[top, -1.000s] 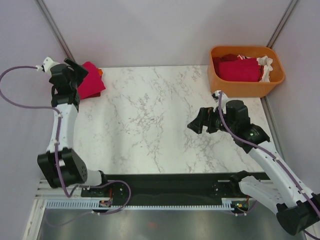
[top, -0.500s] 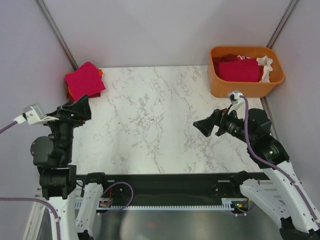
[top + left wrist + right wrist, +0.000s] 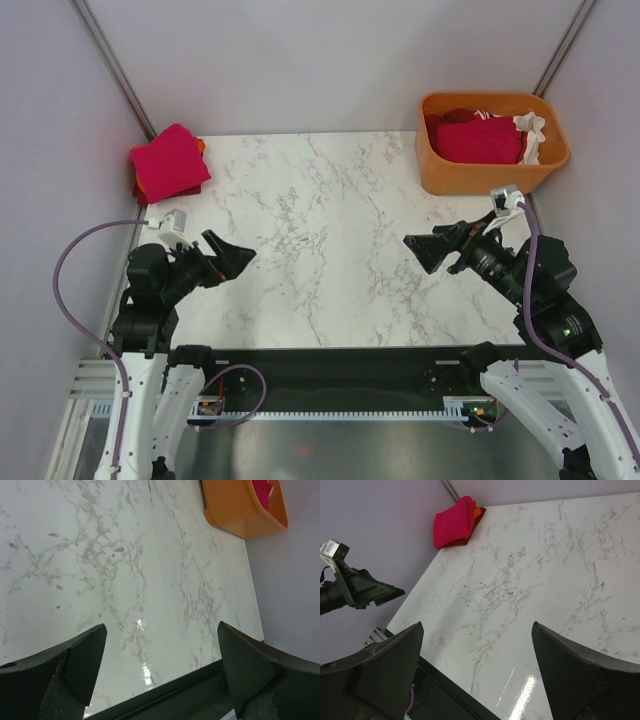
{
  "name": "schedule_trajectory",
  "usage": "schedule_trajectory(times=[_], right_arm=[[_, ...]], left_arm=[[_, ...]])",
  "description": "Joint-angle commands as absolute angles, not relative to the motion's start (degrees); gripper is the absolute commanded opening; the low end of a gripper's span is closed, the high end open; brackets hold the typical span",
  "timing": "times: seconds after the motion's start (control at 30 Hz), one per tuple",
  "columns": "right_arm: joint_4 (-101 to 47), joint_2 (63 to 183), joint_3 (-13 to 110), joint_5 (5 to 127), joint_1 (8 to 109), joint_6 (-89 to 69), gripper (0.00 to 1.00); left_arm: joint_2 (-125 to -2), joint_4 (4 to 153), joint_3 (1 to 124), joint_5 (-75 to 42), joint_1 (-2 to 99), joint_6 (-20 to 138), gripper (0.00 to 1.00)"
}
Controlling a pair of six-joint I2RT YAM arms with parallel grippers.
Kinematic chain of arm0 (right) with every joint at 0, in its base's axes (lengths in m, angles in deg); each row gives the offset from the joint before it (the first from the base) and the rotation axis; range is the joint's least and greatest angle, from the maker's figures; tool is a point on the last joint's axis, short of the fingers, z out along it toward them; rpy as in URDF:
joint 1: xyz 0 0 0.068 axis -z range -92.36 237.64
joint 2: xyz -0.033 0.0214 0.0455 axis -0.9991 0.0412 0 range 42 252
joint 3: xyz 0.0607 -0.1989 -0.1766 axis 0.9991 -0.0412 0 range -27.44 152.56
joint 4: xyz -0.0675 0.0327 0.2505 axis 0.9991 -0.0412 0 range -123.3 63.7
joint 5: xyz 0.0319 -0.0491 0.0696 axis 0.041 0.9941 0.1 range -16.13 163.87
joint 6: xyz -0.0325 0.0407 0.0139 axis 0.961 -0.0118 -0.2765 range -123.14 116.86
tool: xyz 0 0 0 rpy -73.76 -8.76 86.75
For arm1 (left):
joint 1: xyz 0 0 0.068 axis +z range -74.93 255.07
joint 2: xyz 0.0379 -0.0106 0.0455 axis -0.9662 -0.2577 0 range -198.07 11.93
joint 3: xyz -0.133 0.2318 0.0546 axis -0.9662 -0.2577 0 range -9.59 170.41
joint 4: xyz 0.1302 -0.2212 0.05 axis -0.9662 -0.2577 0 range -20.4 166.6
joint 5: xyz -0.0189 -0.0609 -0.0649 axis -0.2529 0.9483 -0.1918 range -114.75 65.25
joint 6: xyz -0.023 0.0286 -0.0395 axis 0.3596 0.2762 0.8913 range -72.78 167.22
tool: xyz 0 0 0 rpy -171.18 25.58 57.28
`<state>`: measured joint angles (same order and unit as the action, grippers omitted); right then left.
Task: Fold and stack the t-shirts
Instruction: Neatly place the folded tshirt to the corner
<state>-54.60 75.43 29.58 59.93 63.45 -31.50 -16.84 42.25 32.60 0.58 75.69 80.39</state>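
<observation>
A folded crimson-pink t-shirt (image 3: pixel 168 160) lies on an orange one (image 3: pixel 200 146) and a dark red one at the table's back left corner; the stack also shows in the right wrist view (image 3: pixel 454 524). More shirts, dark red (image 3: pixel 471 138) and white (image 3: pixel 531 133), lie bunched in the orange tub (image 3: pixel 490 175). My left gripper (image 3: pixel 232 260) is open and empty above the table's front left. My right gripper (image 3: pixel 437 250) is open and empty above the table's right side, pointing left.
The orange tub stands at the back right corner and shows in the left wrist view (image 3: pixel 240 515). Grey walls close in the back and both sides. A black rail (image 3: pixel 330 365) runs along the table's near edge.
My left arm has swung back from the folded stack to the front left, its gripper now pointing right. My right arm has drawn back toward the right.
</observation>
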Motion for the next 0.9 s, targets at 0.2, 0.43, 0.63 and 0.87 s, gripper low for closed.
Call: schedule_trajectory(times=[0.2, 0.43, 0.63, 0.87], right_arm=[[-56.6, 75.7, 27.0, 68.2, 63.1, -31.3, 0.98], [-61.6, 77.8, 31.5, 73.2, 63.1, -27.7, 0.98], [-63.0, 77.2, 31.7, 74.7, 63.2, -25.7, 0.98], [-60.5, 77.5, 29.8, 75.1, 63.1, -25.8, 0.98]], left_arm=[[-26.3, 30.8, 42.2, -34.9, 43.1, 76.8, 1.0], [-42.9, 29.9, 57.3, -41.0, 12.8, 77.6, 1.0], [-37.6, 19.8, 53.3, -91.3, 11.5, 84.3, 1.0], [-30.2, 5.0, 49.4, -89.3, 11.5, 99.0, 1.0]])
